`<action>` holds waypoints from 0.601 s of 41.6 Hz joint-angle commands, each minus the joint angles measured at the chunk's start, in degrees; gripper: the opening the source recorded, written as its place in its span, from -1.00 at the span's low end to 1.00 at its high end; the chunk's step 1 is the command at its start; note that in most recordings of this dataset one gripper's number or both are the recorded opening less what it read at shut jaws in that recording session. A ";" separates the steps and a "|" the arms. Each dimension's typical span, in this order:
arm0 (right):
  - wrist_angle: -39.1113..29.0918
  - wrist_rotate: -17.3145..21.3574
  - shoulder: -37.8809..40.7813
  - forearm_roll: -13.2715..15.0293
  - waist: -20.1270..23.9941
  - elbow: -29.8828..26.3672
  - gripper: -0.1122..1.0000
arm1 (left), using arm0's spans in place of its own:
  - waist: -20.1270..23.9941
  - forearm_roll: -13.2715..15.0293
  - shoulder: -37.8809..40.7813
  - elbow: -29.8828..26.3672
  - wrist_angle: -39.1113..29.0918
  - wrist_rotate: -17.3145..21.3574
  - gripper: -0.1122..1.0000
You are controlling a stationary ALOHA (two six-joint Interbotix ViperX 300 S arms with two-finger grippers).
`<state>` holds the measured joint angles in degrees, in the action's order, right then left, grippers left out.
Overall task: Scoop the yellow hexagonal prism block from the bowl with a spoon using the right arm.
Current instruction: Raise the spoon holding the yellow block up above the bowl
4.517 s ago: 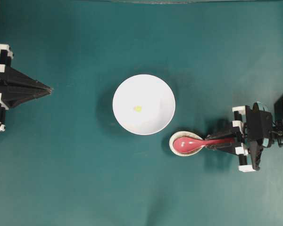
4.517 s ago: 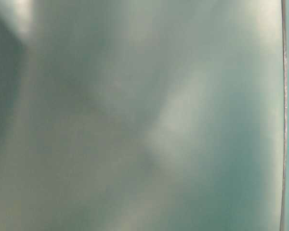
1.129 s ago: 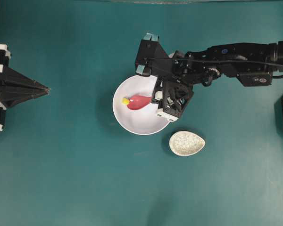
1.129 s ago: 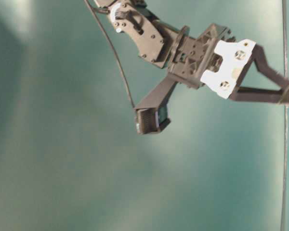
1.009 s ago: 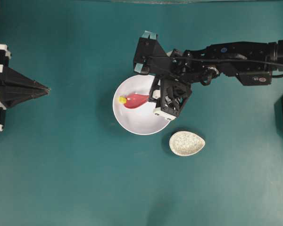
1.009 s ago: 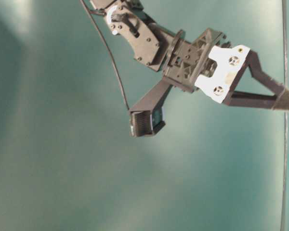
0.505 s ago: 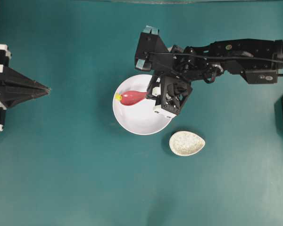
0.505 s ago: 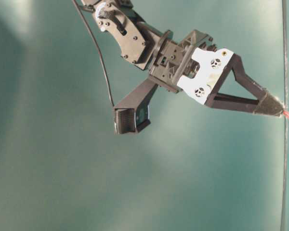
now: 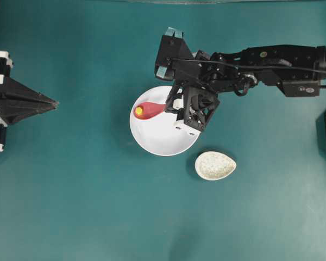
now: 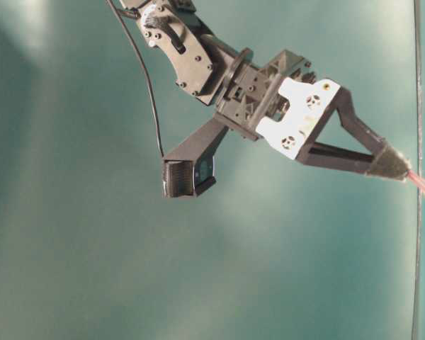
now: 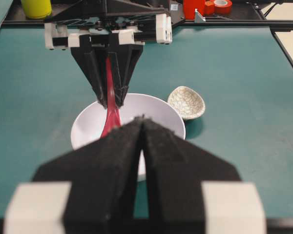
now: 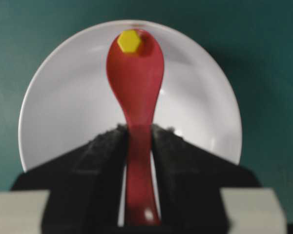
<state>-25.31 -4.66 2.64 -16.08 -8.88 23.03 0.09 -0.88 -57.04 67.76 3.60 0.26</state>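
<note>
While our right gripper [image 12: 136, 139] clamps the spoon [image 12: 135, 87] above the bowl [image 9: 157, 138], the block [image 12: 130, 41] sits in its scoop; our left gripper [image 11: 142, 127] is closed.

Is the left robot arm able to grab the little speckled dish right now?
Probably not without trouble. The left gripper sits far off at the table's edge, jaws shut, and the white bowl and the right gripper holding the spoon lie between it and the speckled dish.

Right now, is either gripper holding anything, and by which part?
The right gripper holds the spoon by its handle; the yellow hexagonal prism block sits in the scoop. The left gripper is shut and empty.
</note>
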 commanded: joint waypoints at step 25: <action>9.40 -0.53 -17.49 0.18 1.93 5.89 -0.40 | 0.09 -0.18 0.53 -1.32 0.26 0.00 -0.79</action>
<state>-19.69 -5.10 -9.58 -16.08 -7.56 26.72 0.09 -0.88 -57.04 67.76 3.60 0.26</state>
